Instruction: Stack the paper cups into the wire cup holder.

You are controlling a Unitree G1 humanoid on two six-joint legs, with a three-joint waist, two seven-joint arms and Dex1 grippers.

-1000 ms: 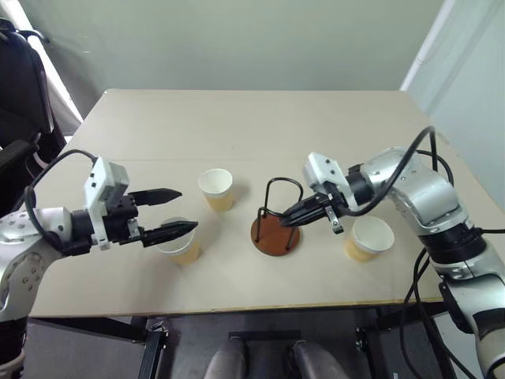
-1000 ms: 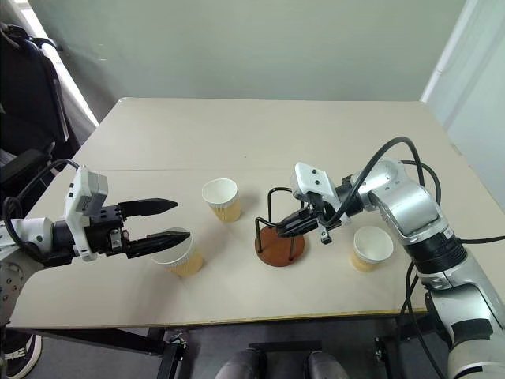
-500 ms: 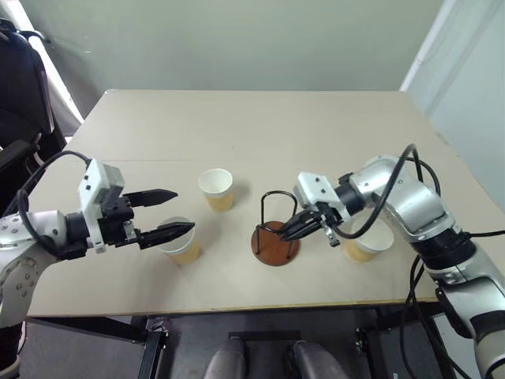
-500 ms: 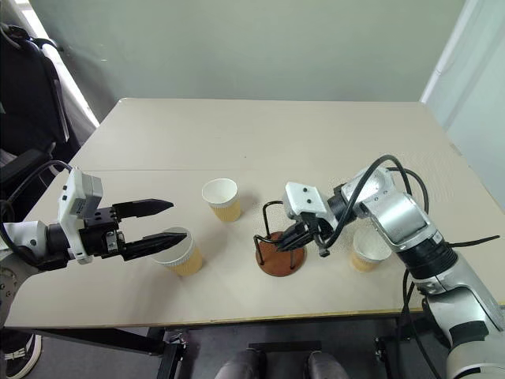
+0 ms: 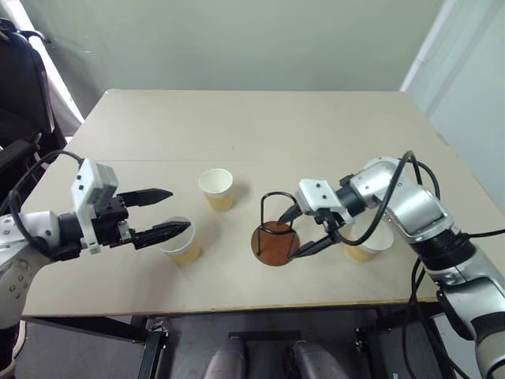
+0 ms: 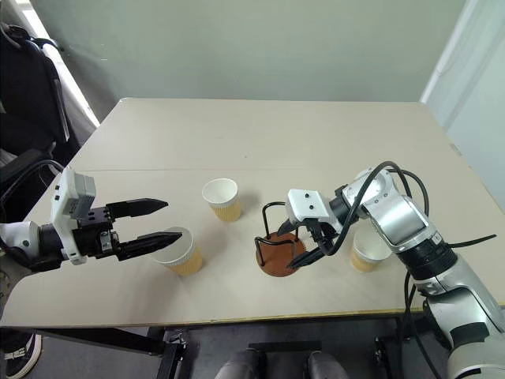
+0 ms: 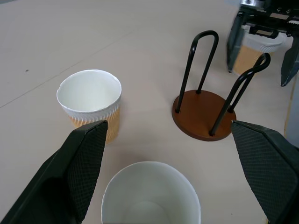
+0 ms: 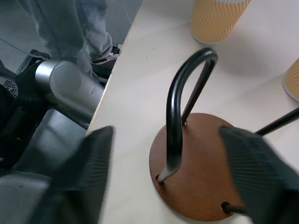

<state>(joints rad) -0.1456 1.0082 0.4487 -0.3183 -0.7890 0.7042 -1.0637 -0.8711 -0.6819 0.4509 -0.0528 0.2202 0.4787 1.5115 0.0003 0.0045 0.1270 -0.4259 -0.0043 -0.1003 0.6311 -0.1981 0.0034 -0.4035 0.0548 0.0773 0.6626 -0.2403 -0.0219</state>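
Three tan paper cups stand upright on the table: one near the front left (image 5: 181, 245), one in the middle (image 5: 216, 188), and one at the right (image 5: 368, 242), partly hidden behind my right arm. The wire cup holder (image 5: 274, 243), a brown disc with black wire loops, stands empty between them. My left gripper (image 5: 163, 212) is open, hovering just left of the front-left cup (image 7: 149, 196) with its fingertips over the rim. My right gripper (image 5: 299, 231) is open, with the holder's base (image 8: 201, 168) and a loop between its fingers; whether it touches them I cannot tell.
The beige table (image 5: 260, 126) has wide bare room behind the cups. Its front edge (image 5: 237, 308) runs close below the holder. A dark chair (image 5: 20, 87) stands off the table's left side.
My right gripper has gone from shut to open, and its fingers now stand on either side of the holder. The left gripper stays open by the front-left cup.
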